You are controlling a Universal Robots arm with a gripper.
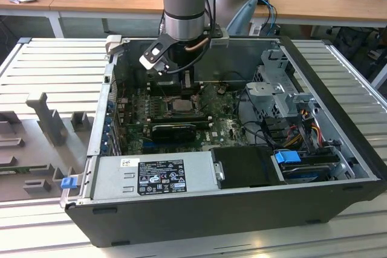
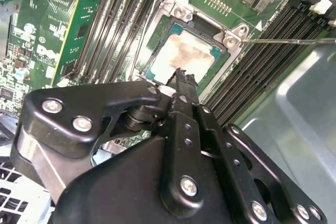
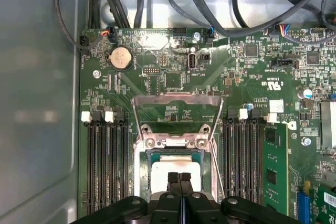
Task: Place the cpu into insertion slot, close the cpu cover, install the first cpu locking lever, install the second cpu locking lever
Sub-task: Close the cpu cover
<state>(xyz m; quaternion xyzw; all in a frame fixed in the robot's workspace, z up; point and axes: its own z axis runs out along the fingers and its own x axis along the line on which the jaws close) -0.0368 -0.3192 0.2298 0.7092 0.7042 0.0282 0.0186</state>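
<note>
The cpu [image 3: 157, 170] [image 2: 191, 51], a pale silver square with a stained top, lies flat in the insertion slot [image 3: 140, 167] [image 2: 157, 51] on the green motherboard. The cpu cover [image 3: 177, 99] stands raised at the slot's hinge side, with the board showing through its window. My gripper [image 3: 179, 178] [image 2: 181, 75] hangs right over the cpu with its black fingers pressed together and nothing between them. A thin metal lever rod [image 2: 289, 40] sticks out beside the slot. In the exterior view the gripper [image 1: 181, 86] reaches down into the open computer case over the cpu [image 1: 179, 106].
Memory slots [image 3: 105, 166] flank the socket on both sides. A long black card [image 1: 172, 130] lies just in front of the socket, a grey power supply [image 1: 151, 176] along the case's front, and a drive cage with cables [image 1: 284, 98] at the exterior view's right. Black cables [image 3: 210, 3] cross above the board.
</note>
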